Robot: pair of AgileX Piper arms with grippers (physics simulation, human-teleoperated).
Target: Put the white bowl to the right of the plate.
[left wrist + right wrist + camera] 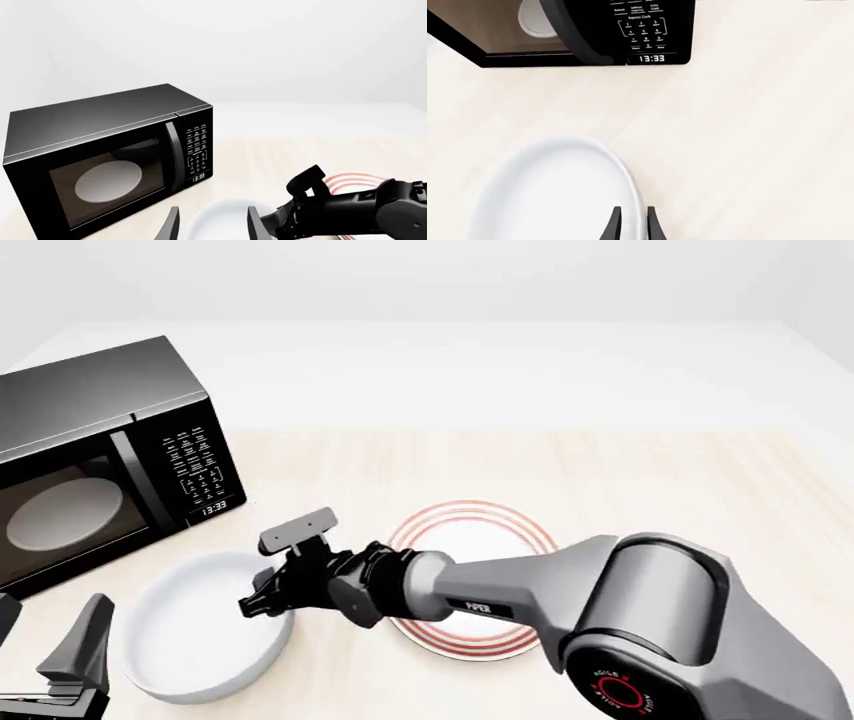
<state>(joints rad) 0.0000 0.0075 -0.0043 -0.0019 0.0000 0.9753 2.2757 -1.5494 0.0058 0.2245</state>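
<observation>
The white bowl [200, 645] sits on the table at the front left, left of the red-ringed plate [470, 540]. My right arm reaches across over the plate, and my right gripper [256, 606] is at the bowl's right rim. In the right wrist view its fingers [616, 226] stand one on each side of the bowl's rim [547, 190], shut on it [633, 226]. My left gripper [51, 618] is open and empty at the front left corner, beside the bowl. In the left wrist view [212, 230] the bowl [220, 217] and the plate [350, 180] show.
A black microwave [94, 460] stands at the back left, door closed, with a white turntable inside; it also shows in the left wrist view [107, 155] and the right wrist view [594, 30]. Bare wooden table [694, 500] lies right of the plate.
</observation>
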